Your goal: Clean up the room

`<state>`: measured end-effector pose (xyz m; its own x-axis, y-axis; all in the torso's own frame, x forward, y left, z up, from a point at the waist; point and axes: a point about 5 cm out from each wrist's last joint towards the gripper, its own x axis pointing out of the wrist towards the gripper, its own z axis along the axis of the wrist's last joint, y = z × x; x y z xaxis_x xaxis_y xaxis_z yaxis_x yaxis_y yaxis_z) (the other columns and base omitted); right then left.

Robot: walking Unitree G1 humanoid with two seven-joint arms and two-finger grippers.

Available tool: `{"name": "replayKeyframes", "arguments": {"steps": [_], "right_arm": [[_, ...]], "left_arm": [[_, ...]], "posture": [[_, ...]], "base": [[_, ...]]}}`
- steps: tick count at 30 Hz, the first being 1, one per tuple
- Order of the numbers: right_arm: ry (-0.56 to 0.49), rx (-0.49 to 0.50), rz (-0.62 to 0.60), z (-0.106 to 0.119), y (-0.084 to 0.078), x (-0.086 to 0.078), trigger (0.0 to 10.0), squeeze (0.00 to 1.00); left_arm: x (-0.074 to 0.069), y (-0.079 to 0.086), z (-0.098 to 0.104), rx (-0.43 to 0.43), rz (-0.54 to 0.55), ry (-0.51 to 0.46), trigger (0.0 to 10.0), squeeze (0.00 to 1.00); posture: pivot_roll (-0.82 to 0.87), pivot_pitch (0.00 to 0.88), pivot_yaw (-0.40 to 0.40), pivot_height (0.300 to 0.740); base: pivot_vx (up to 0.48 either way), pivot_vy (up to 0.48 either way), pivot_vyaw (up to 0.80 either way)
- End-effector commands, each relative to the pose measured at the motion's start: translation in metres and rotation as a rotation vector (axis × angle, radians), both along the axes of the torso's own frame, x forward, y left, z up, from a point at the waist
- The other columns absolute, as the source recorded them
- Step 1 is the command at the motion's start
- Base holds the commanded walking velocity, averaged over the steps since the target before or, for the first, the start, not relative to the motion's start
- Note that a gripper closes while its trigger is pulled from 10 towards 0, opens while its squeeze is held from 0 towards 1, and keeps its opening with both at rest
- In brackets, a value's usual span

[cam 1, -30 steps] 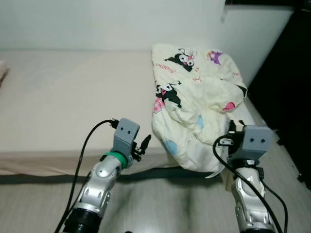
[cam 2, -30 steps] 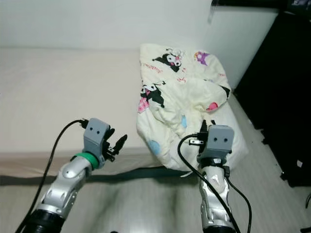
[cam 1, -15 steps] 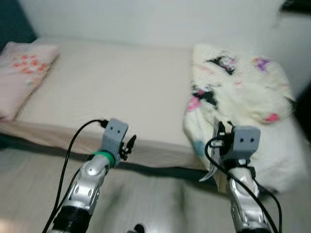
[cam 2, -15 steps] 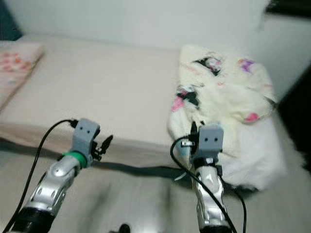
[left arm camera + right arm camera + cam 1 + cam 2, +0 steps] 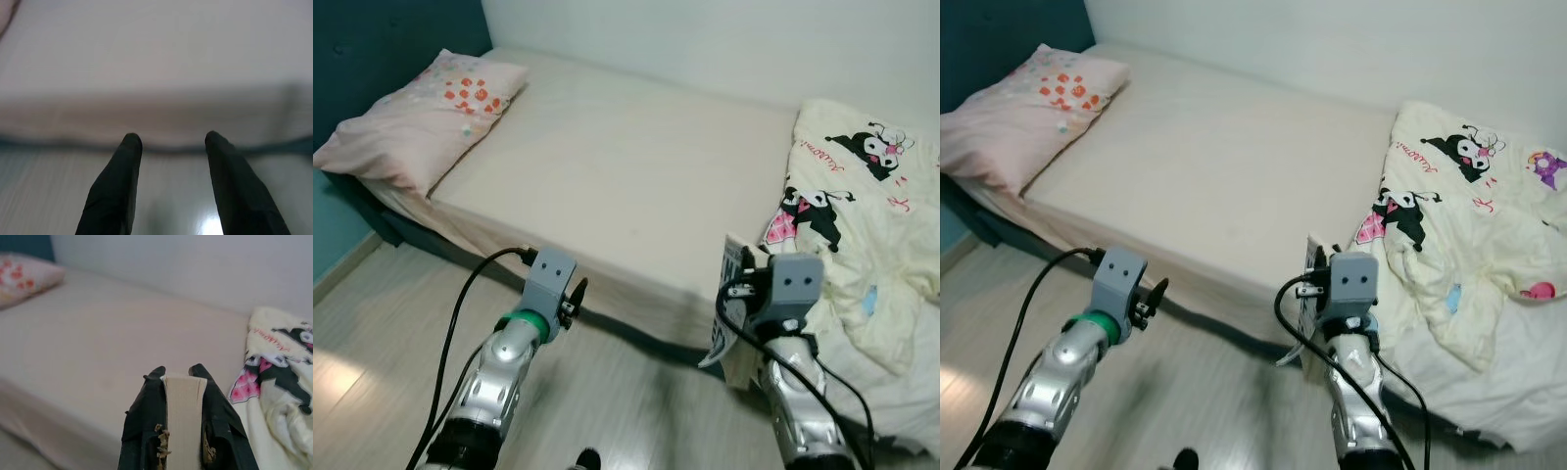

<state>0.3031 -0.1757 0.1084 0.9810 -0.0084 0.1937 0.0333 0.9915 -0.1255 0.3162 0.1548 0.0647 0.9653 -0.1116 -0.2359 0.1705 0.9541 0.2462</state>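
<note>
- Left eye view: a low bed with a bare beige mattress (image 5: 636, 166) runs across the room, a pale pink pillow with red flowers (image 5: 421, 117) at its head on the robot's left and a crumpled cream quilt printed with black cartoon figures (image 5: 862, 225) heaped at its foot on the right. The right gripper (image 5: 736, 294) hangs at the mattress's near edge, just beside the quilt, with a thick cream-paged book (image 5: 732, 279) standing upright in it. The left gripper (image 5: 574, 299) hovers over the pale wood floor (image 5: 372, 333), short of the bed.
- Right eye view: the same layout; the book (image 5: 1312, 257) rises above the right wrist, its long axis roughly vertical, and the open mattress lies straight ahead of it and to its left. The right arm is plainly the nearer one to the bed surface.
- Left wrist view: the two black fingers (image 5: 117, 186) stand spread apart with nothing between them, pointing at the bed's side and the dark strip under it.
- Right wrist view: the fingers (image 5: 146, 426) are clenched on the book's page edge (image 5: 183, 421), one on each cover. I judge that setting it down calls for reaching forward over the mattress edge and tipping it flat.
</note>
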Motion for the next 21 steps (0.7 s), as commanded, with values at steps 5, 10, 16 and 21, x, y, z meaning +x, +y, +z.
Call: {"name": "replayKeyframes", "arguments": {"steps": [5,10,16,21], "right_arm": [[0.065,-0.033,0.064,-0.015,0.004,0.002,10.0,0.18],[0.062,-0.029,0.123,-0.010,0.011,0.009,10.0,0.18],[0.026,0.030,0.188,-0.001,0.023,0.016,10.0,0.18],[0.010,0.059,0.229,0.000,0.037,0.016,10.0,0.18]], "left_arm": [[-0.016,0.026,-0.022,-0.015,0.167,0.047,10.0,0.00],[-0.012,0.024,-0.009,-0.049,0.198,-0.025,10.0,0.00],[-0.004,0.013,0.016,-0.042,0.135,-0.149,10.0,0.00],[0.002,0.006,0.030,-0.038,0.064,-0.212,10.0,0.00]], "posture": [[0.01,0.060,-0.068,0.740],[0.03,0.058,-0.095,0.740],[0.04,0.058,-0.087,0.740],[0.03,0.064,-0.051,0.740]], "base": [[0.000,0.000,0.69],[0.000,0.000,0.69],[0.000,0.000,0.69],[0.000,0.000,0.69]]}}
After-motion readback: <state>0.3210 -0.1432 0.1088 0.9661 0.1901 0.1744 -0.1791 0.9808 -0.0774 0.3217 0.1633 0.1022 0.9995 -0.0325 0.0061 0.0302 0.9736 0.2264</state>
